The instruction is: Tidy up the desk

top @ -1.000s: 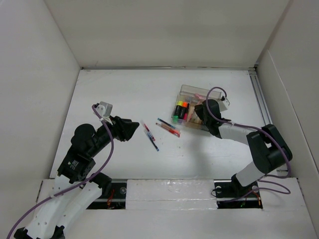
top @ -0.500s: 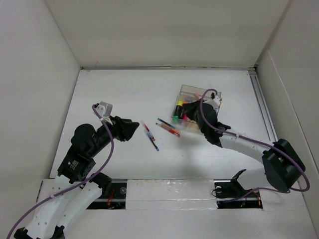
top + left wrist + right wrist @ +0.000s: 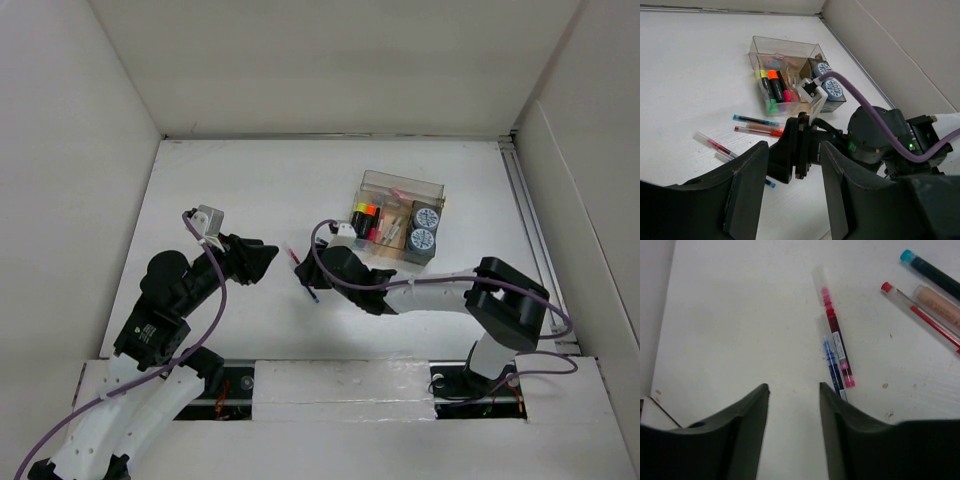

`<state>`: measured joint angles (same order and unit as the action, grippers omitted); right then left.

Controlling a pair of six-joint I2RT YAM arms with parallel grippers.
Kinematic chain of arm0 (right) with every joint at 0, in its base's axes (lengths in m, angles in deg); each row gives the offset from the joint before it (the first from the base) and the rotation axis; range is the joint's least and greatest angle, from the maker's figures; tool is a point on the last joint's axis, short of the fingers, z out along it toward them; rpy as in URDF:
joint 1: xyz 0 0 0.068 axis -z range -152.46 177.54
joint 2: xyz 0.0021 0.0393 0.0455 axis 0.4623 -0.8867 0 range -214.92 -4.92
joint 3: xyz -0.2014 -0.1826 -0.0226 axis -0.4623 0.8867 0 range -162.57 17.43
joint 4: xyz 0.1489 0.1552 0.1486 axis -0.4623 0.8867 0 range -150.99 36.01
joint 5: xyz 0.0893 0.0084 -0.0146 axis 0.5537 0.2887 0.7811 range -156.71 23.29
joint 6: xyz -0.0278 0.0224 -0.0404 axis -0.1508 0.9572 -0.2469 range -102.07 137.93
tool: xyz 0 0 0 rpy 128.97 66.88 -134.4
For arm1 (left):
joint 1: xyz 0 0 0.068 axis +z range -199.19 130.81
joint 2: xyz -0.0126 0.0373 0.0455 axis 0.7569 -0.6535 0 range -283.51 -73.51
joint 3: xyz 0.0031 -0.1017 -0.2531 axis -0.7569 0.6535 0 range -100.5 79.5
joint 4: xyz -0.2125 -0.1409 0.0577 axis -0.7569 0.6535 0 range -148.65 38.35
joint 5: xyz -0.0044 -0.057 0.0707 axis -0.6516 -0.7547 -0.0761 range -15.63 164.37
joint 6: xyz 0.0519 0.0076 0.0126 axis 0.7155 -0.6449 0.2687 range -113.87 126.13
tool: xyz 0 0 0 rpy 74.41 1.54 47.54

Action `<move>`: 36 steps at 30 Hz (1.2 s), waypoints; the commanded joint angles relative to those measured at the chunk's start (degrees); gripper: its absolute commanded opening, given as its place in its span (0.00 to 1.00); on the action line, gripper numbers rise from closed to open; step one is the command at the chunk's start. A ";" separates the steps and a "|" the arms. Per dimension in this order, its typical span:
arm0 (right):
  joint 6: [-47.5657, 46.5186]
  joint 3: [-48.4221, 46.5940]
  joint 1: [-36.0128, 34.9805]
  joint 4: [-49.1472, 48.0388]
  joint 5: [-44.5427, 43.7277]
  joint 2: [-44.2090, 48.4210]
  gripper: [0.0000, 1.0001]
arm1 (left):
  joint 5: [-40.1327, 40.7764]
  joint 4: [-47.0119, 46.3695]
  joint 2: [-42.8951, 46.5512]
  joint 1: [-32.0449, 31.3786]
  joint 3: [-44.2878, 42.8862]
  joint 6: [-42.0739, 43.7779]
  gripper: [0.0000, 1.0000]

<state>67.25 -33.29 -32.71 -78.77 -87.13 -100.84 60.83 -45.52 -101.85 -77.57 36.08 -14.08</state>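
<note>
- White counter (image 3: 230, 190) runs wide between white panel walls (image 3: 90, 150), both arms bolted at its near edge.
- Right arm (image 3: 440, 292) lies low and long, reaching far over to its own left. Its forearm is close to level and its elbow block sits back near the near-right corner.
- Right hand (image 3: 793, 386) points down at the counter with its fingers part open. Nothing is in its grasp, and only bare counter shows between the tips.
- Just past its right finger lie a red-ink pen (image 3: 834, 335) and a blue-ink pen (image 3: 832, 360), side by side and touching.
- Off to the right in that wrist view, a teal-capped pen (image 3: 932, 271) and a red-capped pen (image 3: 920, 315) lie at a slant, close together.
- Left arm (image 3: 180, 290) is folded at the elbow, and its wrist aims across toward the middle of the counter.
- Left hand (image 3: 266, 258) has its fingers well parted and is empty. From its own camera, the right arm's wrist shows through the gap.
- How high either hand rides above the counter, I can't tell.
- Clear organizer box (image 3: 400, 181) stands beyond the pens, toward the far right.
- Highlighters (image 3: 365, 218) in yellow, orange and pink are packed in its left compartment.
- Two round blue-patterned rolls (image 3: 427, 217) fill its right end.
</note>
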 commanded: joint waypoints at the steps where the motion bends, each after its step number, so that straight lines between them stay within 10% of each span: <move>1: -1.77 -1.67 -2.41 1.96 -5.05 0.03 0.54 | -0.87 -2.14 0.47 0.17 -0.88 0.61 0.42; 36: -1.24 -7.11 -7.25 11.19 -11.74 -10.42 0.51 | -0.96 -2.05 0.30 0.17 -0.79 0.43 0.42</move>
<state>67.01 -37.57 -39.33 -67.73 -97.80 -109.95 60.83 -45.52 -101.85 -77.57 36.08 -14.08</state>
